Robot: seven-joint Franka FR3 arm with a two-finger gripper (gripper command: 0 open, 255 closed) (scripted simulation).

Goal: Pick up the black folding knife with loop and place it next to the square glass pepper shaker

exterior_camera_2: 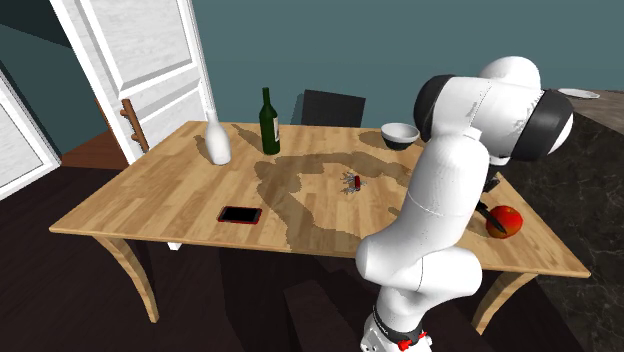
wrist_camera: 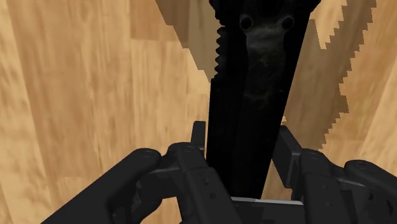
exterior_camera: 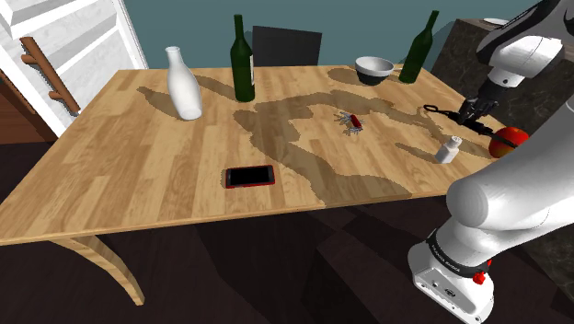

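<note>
The black folding knife [exterior_camera: 440, 109] has a loop at its end and lies out level over the wooden table [exterior_camera: 138, 166], at the far right of the shoulder view. My gripper [exterior_camera: 474, 114] is shut on its middle. In the wrist view the knife [wrist_camera: 251, 95] is a long black bar with a toothed edge, running away from the gripper [wrist_camera: 243, 141], whose fingers [wrist_camera: 198, 137] clasp it on both sides. Its jagged shadow falls on the wood beneath. The small pale pepper shaker [exterior_camera: 448, 149] stands upright on the table a short way nearer the front edge than the knife.
A red round fruit [exterior_camera: 509, 141] lies beside the shaker near the table's right edge. A small red multi-tool [exterior_camera: 350, 121] is mid-table and a red-cased phone [exterior_camera: 249, 176] is nearer the front. At the back stand two green bottles [exterior_camera: 243, 60] [exterior_camera: 419, 51], a white vase [exterior_camera: 184, 83] and a bowl [exterior_camera: 374, 68].
</note>
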